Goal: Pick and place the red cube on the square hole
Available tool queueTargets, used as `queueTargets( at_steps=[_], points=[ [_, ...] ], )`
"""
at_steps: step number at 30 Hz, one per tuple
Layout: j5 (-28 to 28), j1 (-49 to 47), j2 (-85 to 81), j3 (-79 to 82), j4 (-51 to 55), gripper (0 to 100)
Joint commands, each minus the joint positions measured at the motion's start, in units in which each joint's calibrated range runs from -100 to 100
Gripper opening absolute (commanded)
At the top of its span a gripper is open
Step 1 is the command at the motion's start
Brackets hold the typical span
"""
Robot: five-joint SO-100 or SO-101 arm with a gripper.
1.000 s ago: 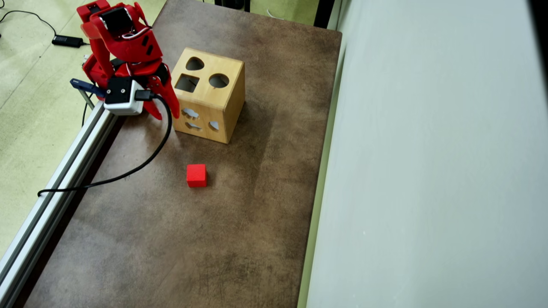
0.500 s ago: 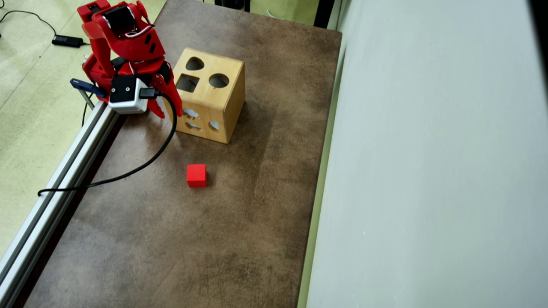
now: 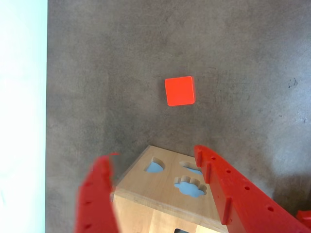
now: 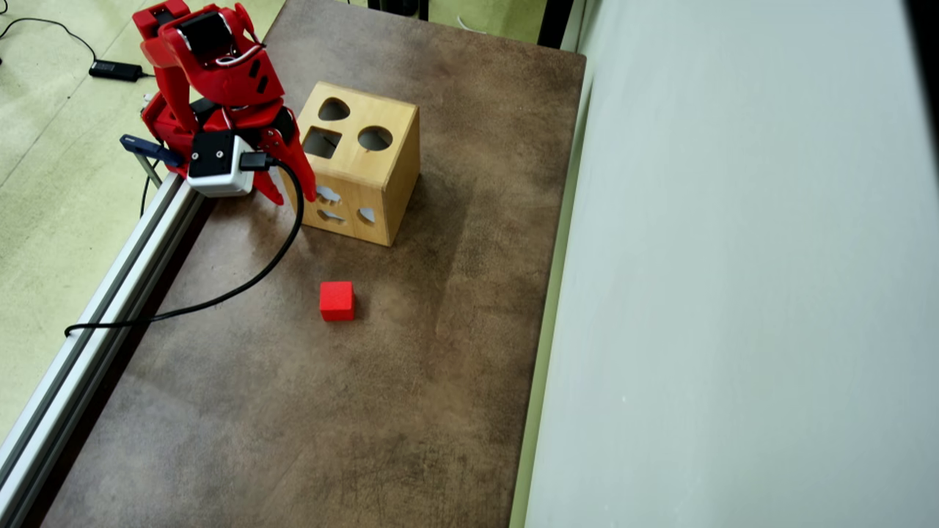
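Your gripper [image 3: 153, 158] hangs spread and empty over the unlabelled wooden box [image 4: 381, 172], red cube [image 4: 337, 301] lying apart.

No legible text, label, brand, number or sign in either view.

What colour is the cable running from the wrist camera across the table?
Black; the cable shows best in the overhead view, curving over the brown table.
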Motion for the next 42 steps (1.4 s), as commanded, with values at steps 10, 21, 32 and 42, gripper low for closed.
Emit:
queueTargets(
  at_steps=[10, 21, 32, 42],
  points=[
    [-2.00, 0.37, 1.99, -2.02, 6.06, 63],
    [-1.76, -0.22, 2.08, -1.21, 5.82, 63],
    [-1.71, 0.30, 2.59, -1.12, 5.74, 63],
    [-1.71, 0.37, 11.33, -1.21, 5.74, 63]
  ],
)
